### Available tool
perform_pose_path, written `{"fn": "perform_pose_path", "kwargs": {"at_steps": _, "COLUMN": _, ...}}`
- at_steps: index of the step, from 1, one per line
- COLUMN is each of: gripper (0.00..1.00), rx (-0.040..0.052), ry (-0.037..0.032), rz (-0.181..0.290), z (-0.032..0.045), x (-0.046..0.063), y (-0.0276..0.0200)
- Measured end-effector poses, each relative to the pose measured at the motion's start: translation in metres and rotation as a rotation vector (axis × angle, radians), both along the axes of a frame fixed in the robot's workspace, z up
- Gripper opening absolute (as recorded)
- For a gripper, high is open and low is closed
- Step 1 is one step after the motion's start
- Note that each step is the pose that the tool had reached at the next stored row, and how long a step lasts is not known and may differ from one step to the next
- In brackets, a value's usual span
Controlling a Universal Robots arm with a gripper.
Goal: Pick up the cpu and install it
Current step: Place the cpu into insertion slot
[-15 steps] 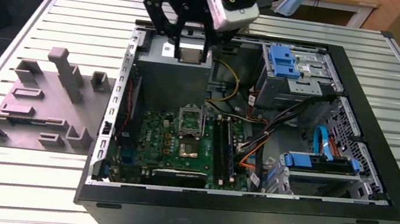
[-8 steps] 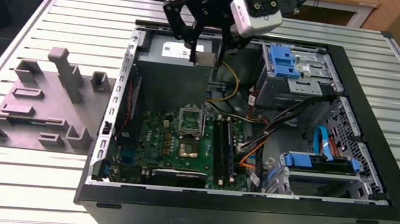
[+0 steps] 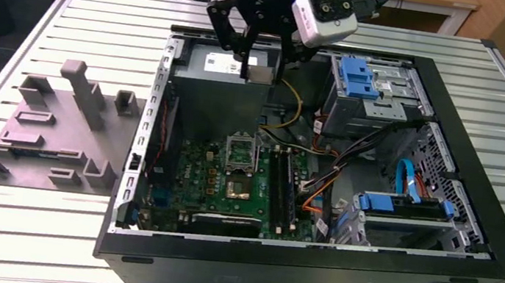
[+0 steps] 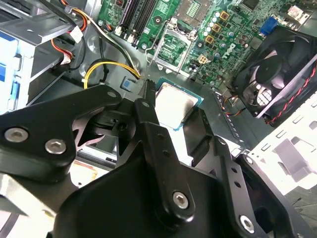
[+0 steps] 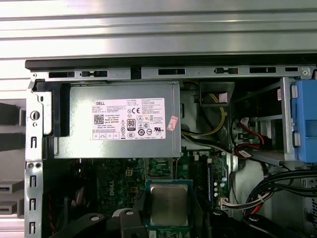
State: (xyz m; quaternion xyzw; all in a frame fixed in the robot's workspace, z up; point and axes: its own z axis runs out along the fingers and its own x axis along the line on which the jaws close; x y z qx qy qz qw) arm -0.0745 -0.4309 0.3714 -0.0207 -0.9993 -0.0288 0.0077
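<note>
My gripper [image 3: 259, 76] hangs over the back part of the open computer case [image 3: 476, 240], shut on the cpu [image 3: 260, 73], a small silvery-grey square chip held by its edges. In both wrist views the cpu [image 4: 174, 103] [image 5: 169, 202] sits between the black fingers [image 4: 148, 124], its metal top showing. Below it on the green motherboard [image 3: 217, 181] lies the open socket [image 3: 241, 151] [image 4: 173, 47], with the chip held well above it and apart from it.
A grey moulded fixture plate [image 3: 45, 135] with upright blocks lies at the exterior view's left of the case. A power supply [image 5: 119, 126], blue drive brackets [image 3: 356, 78], a black fan [image 4: 277, 74] and yellow and other cables [image 4: 99, 69] crowd the case around the socket.
</note>
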Motion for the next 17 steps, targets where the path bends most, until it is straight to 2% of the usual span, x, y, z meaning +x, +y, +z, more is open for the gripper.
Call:
{"fn": "perform_pose_path", "kwargs": {"at_steps": 6, "gripper": 0.47, "rx": -0.0001, "ry": 0.0000, "rz": 0.000, "z": -0.0010, "x": 0.000, "y": 0.0000}}
{"fn": "perform_pose_path", "kwargs": {"at_steps": 11, "gripper": 0.47, "rx": -0.0031, "ry": 0.0003, "rz": 0.000, "z": -0.0037, "x": 0.000, "y": -0.0048}}
{"fn": "perform_pose_path", "kwargs": {"at_steps": 17, "gripper": 0.47, "rx": -0.0031, "ry": 0.0007, "rz": 0.000, "z": -0.0140, "x": 0.000, "y": -0.0071}}
